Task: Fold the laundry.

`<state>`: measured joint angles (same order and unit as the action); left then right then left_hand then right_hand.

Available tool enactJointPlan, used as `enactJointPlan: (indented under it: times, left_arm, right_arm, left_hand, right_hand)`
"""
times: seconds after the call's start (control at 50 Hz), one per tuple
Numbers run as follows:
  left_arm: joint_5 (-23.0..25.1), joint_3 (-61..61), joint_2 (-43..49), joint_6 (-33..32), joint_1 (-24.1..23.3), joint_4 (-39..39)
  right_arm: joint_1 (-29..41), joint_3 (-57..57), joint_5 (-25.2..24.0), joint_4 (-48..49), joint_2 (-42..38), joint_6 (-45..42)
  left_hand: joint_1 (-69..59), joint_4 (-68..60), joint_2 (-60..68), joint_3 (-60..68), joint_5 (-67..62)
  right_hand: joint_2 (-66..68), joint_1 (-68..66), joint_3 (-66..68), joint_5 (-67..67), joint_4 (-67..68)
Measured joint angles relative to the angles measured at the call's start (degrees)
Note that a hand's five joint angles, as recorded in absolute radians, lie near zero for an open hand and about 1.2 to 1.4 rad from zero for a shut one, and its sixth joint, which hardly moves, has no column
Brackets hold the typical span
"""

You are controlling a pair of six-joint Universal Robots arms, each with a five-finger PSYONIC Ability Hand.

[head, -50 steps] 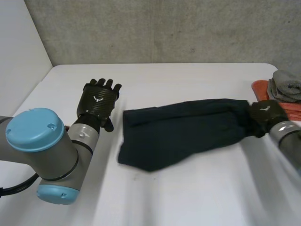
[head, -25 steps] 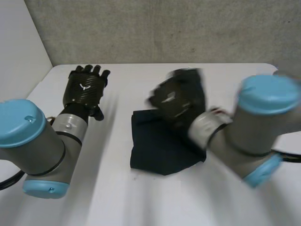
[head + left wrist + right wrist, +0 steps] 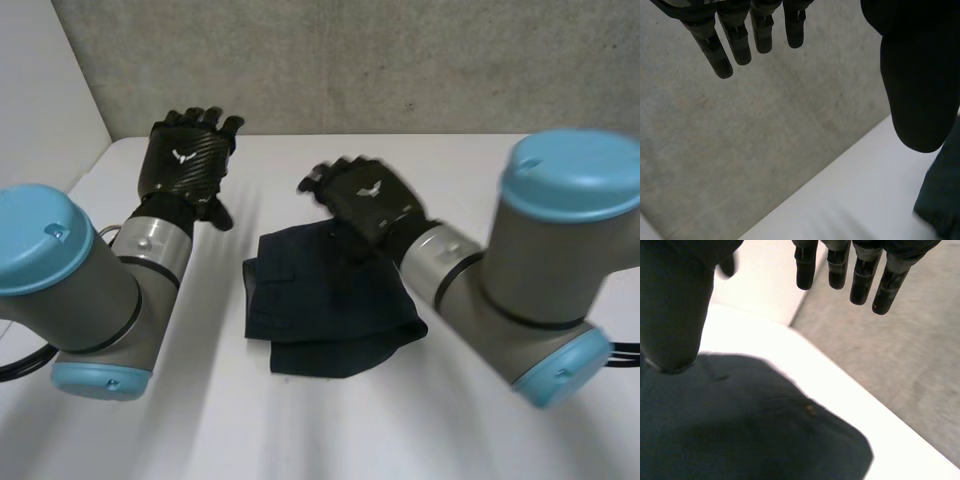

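A dark navy garment (image 3: 325,305) lies folded over on itself in the middle of the white table (image 3: 300,430). My right hand (image 3: 368,202) hovers just above its far edge with fingers straight and apart, holding nothing. In the right wrist view only the thumb (image 3: 675,300) is over the garment (image 3: 750,425). My left hand (image 3: 188,168) is raised to the left of the garment, open and empty. In the left wrist view its fingers (image 3: 740,35) hang straight, and a corner of the garment (image 3: 942,200) lies beside the thumb.
A grey concrete wall (image 3: 350,60) runs along the table's far edge. The right arm's elbow (image 3: 560,260) stands over the table's right side, and the left arm's elbow (image 3: 60,290) over its left side.
My right hand carried the garment's right end across to the left, folding it over, and then let go. The left hand lifted slightly toward the far edge.
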<state>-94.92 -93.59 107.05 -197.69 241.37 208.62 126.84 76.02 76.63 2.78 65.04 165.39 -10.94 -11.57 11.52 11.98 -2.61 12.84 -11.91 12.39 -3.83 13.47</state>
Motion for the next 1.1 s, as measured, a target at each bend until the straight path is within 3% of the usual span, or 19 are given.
enactJointPlan:
  times: [0.1,0.24,0.3,0.32,0.44,0.58,0.68,0.86,0.96,1.1]
  left_arm:
    - [2.30,4.67,2.55,6.86,-2.79,-5.87]
    - [4.42,14.31,13.16,11.93,-6.29,-21.82]
    - [4.03,15.93,15.34,12.09,-6.60,-24.49]
    - [2.94,17.61,18.12,11.95,-6.80,-27.30]
    - [0.57,18.54,22.01,10.23,-6.72,-29.55]
    - [-0.12,17.84,23.61,6.00,-6.59,-29.95]
    - [0.26,17.78,22.44,3.87,-6.69,-29.99]
    - [3.49,19.49,11.32,3.40,-6.43,-28.54]
    - [9.48,21.30,5.83,4.24,-5.74,-28.61]
    - [19.77,24.20,3.03,5.06,-2.54,-36.94]
  right_arm:
    - [-5.00,-0.33,0.12,-2.44,1.88,8.89]
    - [-7.92,-8.44,-0.08,-10.61,-8.42,10.23]
    - [-8.11,-10.76,-0.27,-12.45,-11.27,10.06]
    - [-8.22,-14.29,-0.48,-14.95,-15.66,9.58]
    - [-8.26,-19.78,-0.28,-18.70,-22.96,5.78]
    - [-8.32,-20.36,1.01,-19.54,-24.58,-0.87]
    - [-8.32,-18.02,2.46,-17.73,-21.78,-3.48]
    - [-7.66,-5.54,4.05,-5.10,-8.65,-4.11]
    - [-7.34,3.80,4.72,1.69,-1.39,-4.31]
    - [-6.11,19.39,4.87,8.66,4.54,-4.58]
  left_hand:
    - [0.00,0.00,0.00,0.00,0.00]
    - [0.00,0.00,0.00,0.00,0.00]
    - [0.00,0.00,0.00,0.00,0.00]
    - [0.00,0.00,0.00,0.00,0.00]
    - [0.00,0.00,0.00,0.00,0.00]
    - [0.18,0.00,-0.02,-0.63,0.00]
    - [1.16,0.00,-0.56,-1.03,0.00]
    - [1.16,0.00,-0.56,-1.04,0.08]
    - [1.16,0.00,-0.56,-1.03,0.08]
    - [1.15,0.00,-0.56,-1.03,0.08]
  right_hand:
    - [0.00,0.00,0.00,0.00,0.00]
    - [0.00,0.00,0.00,0.00,0.00]
    - [0.00,0.00,0.00,0.00,0.00]
    - [0.00,0.00,0.00,0.00,0.00]
    - [0.00,0.49,-0.05,0.00,0.00]
    - [-0.62,2.09,-1.01,0.00,0.00]
    - [-0.62,2.38,-1.02,0.00,0.00]
    - [-0.62,2.38,-1.02,0.00,0.00]
    - [-0.62,2.38,-1.02,0.00,0.00]
    - [-0.62,2.38,-1.02,0.00,0.00]
